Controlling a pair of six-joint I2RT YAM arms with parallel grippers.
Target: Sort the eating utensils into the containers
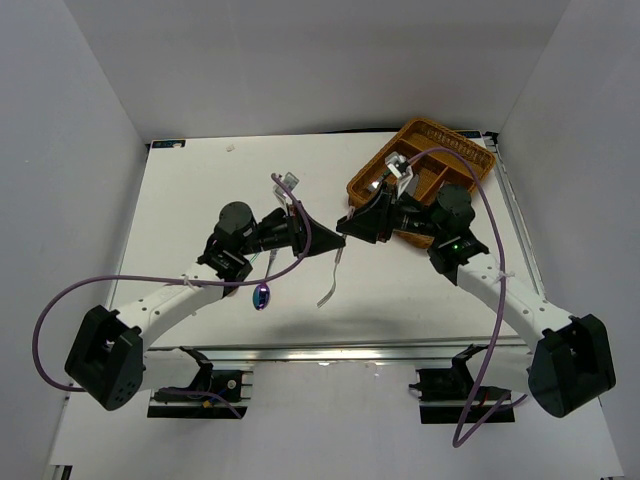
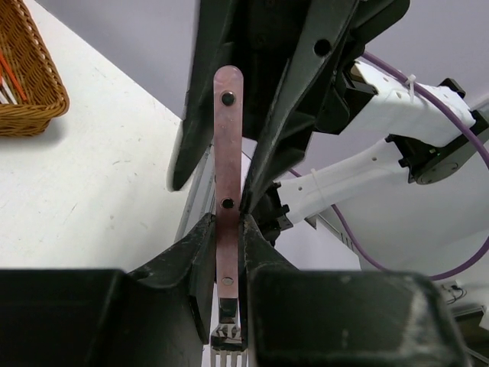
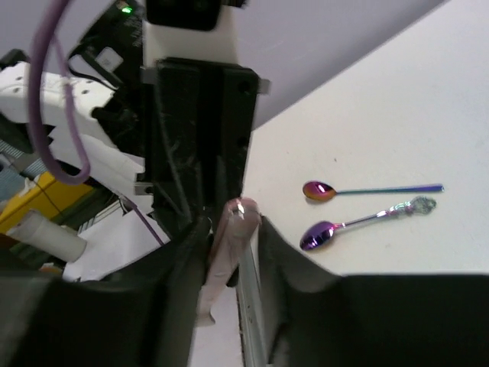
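A fork with a pink handle (image 2: 228, 153) hangs in mid-air over the table, tines toward my left wrist. My left gripper (image 2: 228, 229) is shut on the handle just above the tines. My right gripper (image 3: 233, 225) faces it, and its black fingers (image 2: 298, 99) stand close on either side of the handle's far end (image 3: 238, 218). Whether they press on it does not show. From above, the two grippers (image 1: 322, 240) (image 1: 352, 226) meet tip to tip left of the brown wicker tray (image 1: 420, 127). The tray holds a few silvery utensils (image 1: 395, 170) and red-orange chopsticks (image 2: 9, 73).
Two iridescent purple spoons (image 3: 367, 189) (image 3: 359, 224) lie side by side on the white table under the left arm. More pieces (image 1: 285, 185) lie farther back. White walls enclose the table on three sides.
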